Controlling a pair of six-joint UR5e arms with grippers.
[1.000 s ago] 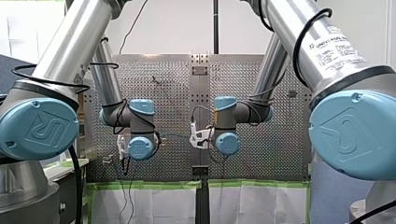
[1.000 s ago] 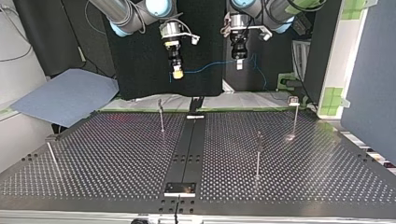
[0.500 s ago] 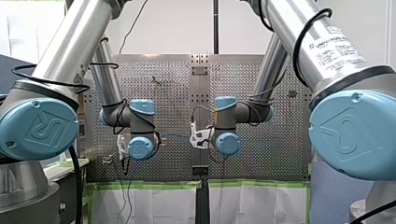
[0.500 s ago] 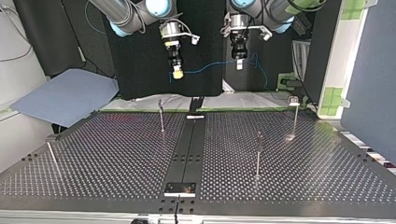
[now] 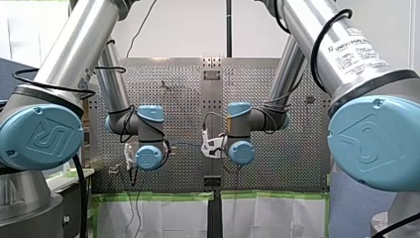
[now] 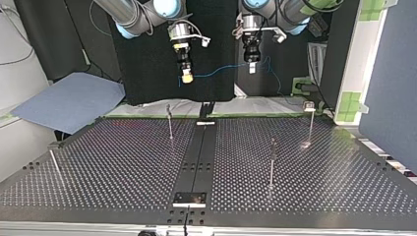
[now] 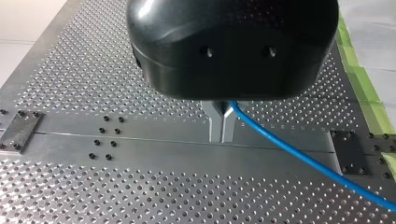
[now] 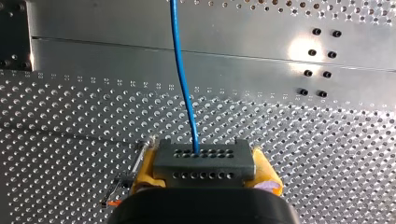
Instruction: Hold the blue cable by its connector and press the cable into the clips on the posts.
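In the top view both arms hang high over the perforated table [image 6: 123, 167]. My right gripper [image 6: 186, 74] has yellow pads and is shut on the grey connector [image 8: 203, 162], which sits squarely between them. The blue cable [image 8: 183, 79] leaves the connector and runs across to my left gripper [image 6: 251, 66]. Its metal fingers [image 7: 215, 122] are shut on the blue cable [image 7: 299, 156], and a loose length trails off past them. Several thin posts with clips stand on the table: one post [image 6: 169, 122], a second post [image 6: 272, 162] and a third post [image 6: 310, 123].
A dark rail [image 6: 196, 157] runs down the table's middle. Another thin post [image 6: 53, 164] stands at the top view's left edge. A blue-grey sheet [image 6: 69, 101] lies beyond the table there. Under my right gripper, a post's clip [image 8: 122, 183] shows beside the pads.
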